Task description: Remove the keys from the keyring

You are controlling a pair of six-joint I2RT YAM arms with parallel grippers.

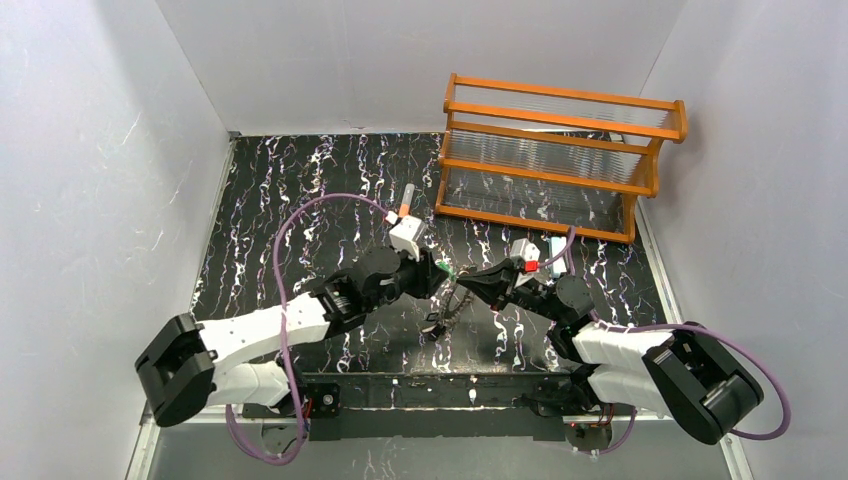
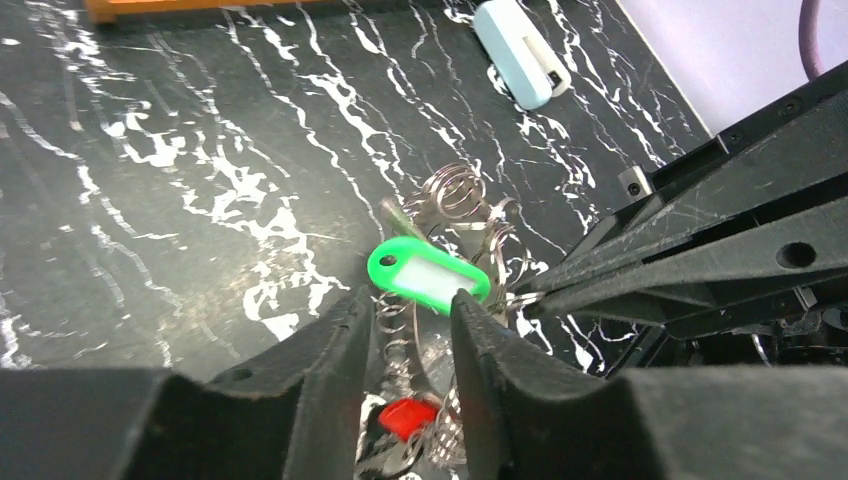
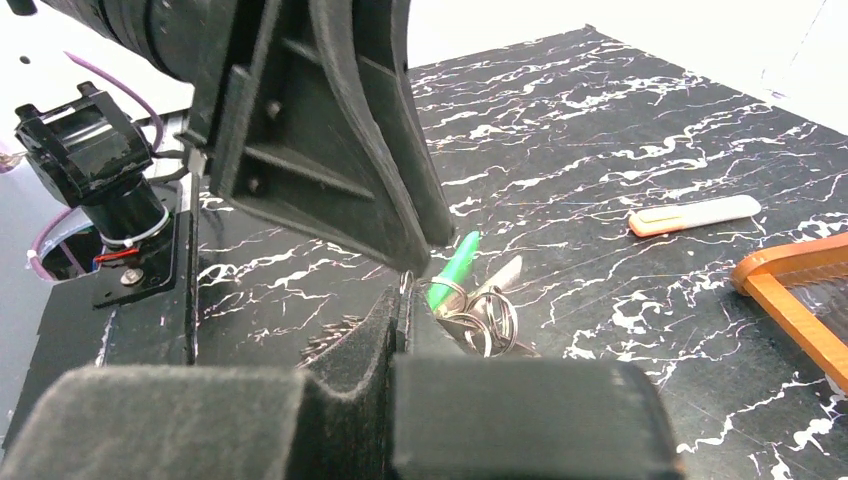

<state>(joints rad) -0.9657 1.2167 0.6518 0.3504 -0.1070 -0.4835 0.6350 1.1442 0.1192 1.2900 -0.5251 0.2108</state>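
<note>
Showing the two arms meeting over the middle of the black, white-veined desk (image 1: 300, 190). In the top view the left pincer (image 1: 441, 273) reaches in from 9 o'clock and the right pincer (image 1: 470, 284) from 3 o'clock, with their tips near each other. The keyring (image 2: 455, 195), a tangle of silvery wire loops, sits between them.

The right pincer is pressed together on one wire loop of the keyring, at 3 o'clock of the bundle in the left wrist view. The left pincer's fingers (image 2: 335, 345) stand apart and grip nothing. The green key (image 2: 428, 275), which has a white label, lies just beyond their tips at 12 o'clock. The red key (image 2: 405, 417) shows in the gap between them at 6 o'clock. Both keys hang among the loops. Whether the bundle touches the desk cannot be told.

An orange rack (image 1: 560, 150) stands at 1 o'clock of the pincers in the top view. A pale blue clip (image 2: 520, 50) lies at 1 o'clock of the keyring in the left wrist view. An orange-and-white tube (image 3: 695, 213) lies at 2 o'clock of the keys in the right wrist view.
</note>
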